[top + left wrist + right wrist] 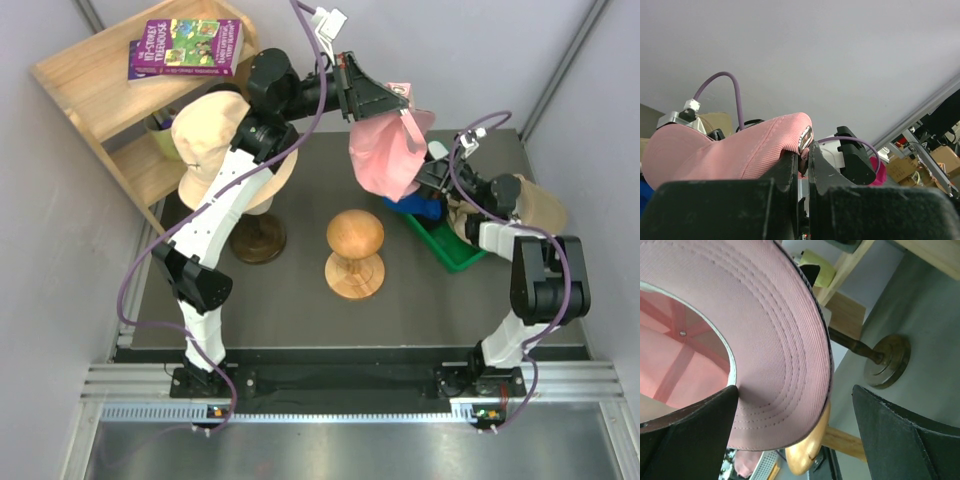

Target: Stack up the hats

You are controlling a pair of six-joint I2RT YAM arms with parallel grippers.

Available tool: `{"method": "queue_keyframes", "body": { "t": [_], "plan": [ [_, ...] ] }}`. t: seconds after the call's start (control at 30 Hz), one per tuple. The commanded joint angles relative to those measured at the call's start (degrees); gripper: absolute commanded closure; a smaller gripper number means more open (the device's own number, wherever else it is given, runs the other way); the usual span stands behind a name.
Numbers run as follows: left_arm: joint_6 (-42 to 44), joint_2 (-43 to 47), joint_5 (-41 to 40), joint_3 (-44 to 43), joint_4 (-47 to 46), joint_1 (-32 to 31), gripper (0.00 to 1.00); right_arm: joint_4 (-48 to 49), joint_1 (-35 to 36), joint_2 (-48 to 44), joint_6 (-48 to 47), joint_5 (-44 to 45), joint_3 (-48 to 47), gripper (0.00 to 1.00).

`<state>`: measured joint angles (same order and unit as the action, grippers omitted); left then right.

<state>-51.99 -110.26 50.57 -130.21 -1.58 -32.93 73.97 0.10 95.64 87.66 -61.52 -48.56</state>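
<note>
- One pink cap (385,150) hangs in the air from the left gripper (400,103), whose fingers (790,170) are clamped tight on its fabric edge.
- Directly under the cap's brim, the right gripper (794,390) stands wide open, grasping nothing.
- Just beside that gripper, a blue cap (420,208) lies at a green bin's (455,252) far end; a khaki cap (535,205) sits to its right.
- Left of both tools stand a mushroom-shaped wooden stand (354,250) and a peach cap (210,135).

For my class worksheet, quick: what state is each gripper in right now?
Left gripper: closed on the pink cap.
Right gripper: open, gripping nothing.
</note>
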Motion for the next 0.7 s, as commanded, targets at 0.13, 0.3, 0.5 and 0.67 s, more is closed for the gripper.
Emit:
{"method": "queue_keyframes", "body": {
  "t": [0.13,0.3,0.5,0.67],
  "plan": [
    [-1.36,2.41,0.67,-2.68,-5.45,0.06,1.00,21.30,1.66,1.83,1.73,1.22,-4.62,0.05],
    [-1.28,3.12,0.59,-2.41,-5.45,0.14,1.00,24.72,1.66,3.24,5.06,3.32,-6.55,0.10],
    [-0.84,4.00,0.67,-0.48,-5.45,0.23,1.00,25.08,1.75,1.93,7.00,3.42,-8.66,0.27],
    [0.22,5.23,0.32,2.06,-5.53,0.84,1.00,25.25,1.57,-1.15,9.37,3.77,-8.93,0.41]
  ]
}}
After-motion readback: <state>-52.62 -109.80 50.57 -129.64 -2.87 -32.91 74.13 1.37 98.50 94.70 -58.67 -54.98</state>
